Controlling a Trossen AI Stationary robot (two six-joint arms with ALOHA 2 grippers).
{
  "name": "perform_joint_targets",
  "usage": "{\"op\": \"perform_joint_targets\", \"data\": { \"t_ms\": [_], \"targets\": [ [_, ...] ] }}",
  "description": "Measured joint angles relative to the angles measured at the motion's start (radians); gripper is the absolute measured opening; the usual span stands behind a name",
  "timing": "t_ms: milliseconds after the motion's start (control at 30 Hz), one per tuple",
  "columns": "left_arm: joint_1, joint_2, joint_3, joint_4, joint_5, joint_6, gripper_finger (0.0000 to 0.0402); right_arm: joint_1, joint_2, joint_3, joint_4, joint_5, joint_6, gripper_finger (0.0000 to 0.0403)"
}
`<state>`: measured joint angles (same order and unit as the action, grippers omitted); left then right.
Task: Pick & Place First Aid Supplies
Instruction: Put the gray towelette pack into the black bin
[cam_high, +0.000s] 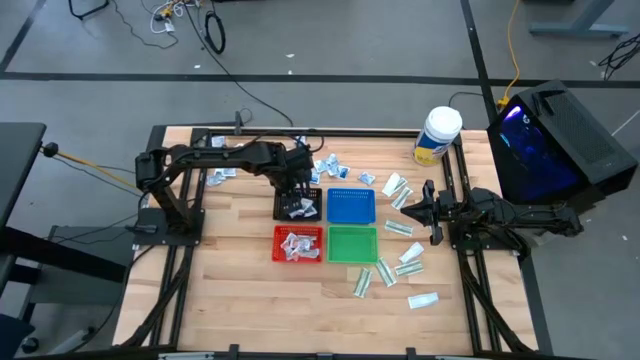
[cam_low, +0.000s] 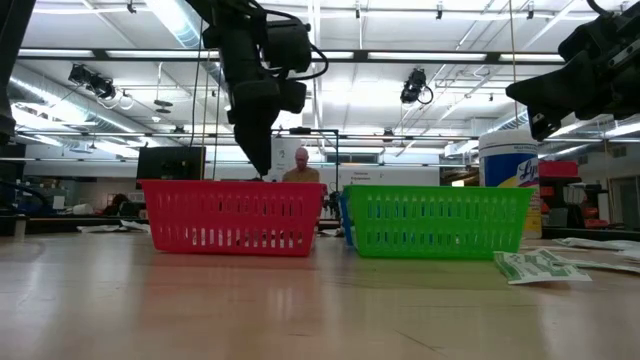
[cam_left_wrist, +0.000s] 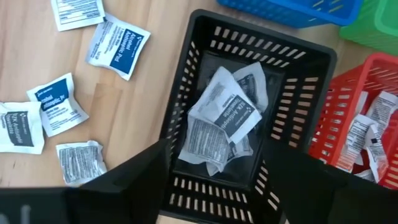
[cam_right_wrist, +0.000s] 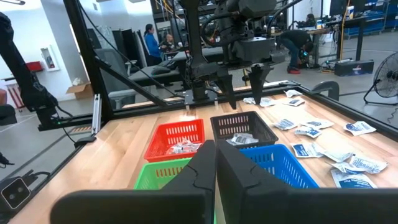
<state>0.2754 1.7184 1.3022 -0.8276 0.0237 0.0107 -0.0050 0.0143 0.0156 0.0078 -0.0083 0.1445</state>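
My left gripper (cam_left_wrist: 214, 186) hangs open over the black mesh tray (cam_left_wrist: 311, 87), fingers pointing down, with nothing between them. In the right wrist view its two fingers (cam_right_wrist: 244, 87) stand apart above that tray (cam_right_wrist: 244, 127). Several squarish white packets (cam_left_wrist: 221, 121) lie piled on the black tray's floor. More packets lie in the red tray (cam_high: 298, 245). Loose squarish packets (cam_left_wrist: 118, 37) lie flat on the wood beside the black tray. My right gripper (cam_right_wrist: 216, 163) waits shut at the table's right side (cam_high: 412, 207), level and clear of everything.
The blue tray (cam_high: 351, 205) and the green tray (cam_high: 352, 243) stand right of the black and red ones. Long white-and-green packets (cam_high: 400, 262) lie scattered near the right arm. A white jar with a yellow label (cam_high: 437, 135) stands at the far right.
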Motion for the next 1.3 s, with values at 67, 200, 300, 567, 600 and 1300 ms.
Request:
{"op": "perform_joint_targets", "data": {
  "t_ms": [67, 200, 300, 567, 600, 1300],
  "targets": [
    [0.003, 0.0, 0.0, 0.0, 0.0, 0.0, 0.0284, 0.0, 0.0, 0.0, 0.0, 0.0, 0.0, 0.0018],
    [0.009, 0.0, 0.0, 0.0, 0.0, 0.0, 0.0295, 0.0, 0.0, 0.0, 0.0, 0.0, 0.0, 0.0018],
    [0.022, -0.004, 0.0, -0.014, -0.001, 0.0, 0.0295, 0.0, 0.0, 0.0, 0.0, 0.0, 0.0, 0.0018],
    [0.1, -0.026, 0.0, -0.066, -0.003, 0.0, 0.0296, 0.0, 0.0, 0.0, 0.0, 0.0, 0.0, 0.0018],
    [0.114, -0.028, 0.0, -0.07, -0.003, 0.0, 0.0296, 0.0, 0.0, 0.0, 0.0, 0.0, 0.0, 0.0018],
    [0.361, -0.013, 0.0, -0.11, 0.0, 0.286, 0.0296, 0.0, 0.0, 0.0, 0.0, 0.0, 0.0, 0.0018]
  ]
}}
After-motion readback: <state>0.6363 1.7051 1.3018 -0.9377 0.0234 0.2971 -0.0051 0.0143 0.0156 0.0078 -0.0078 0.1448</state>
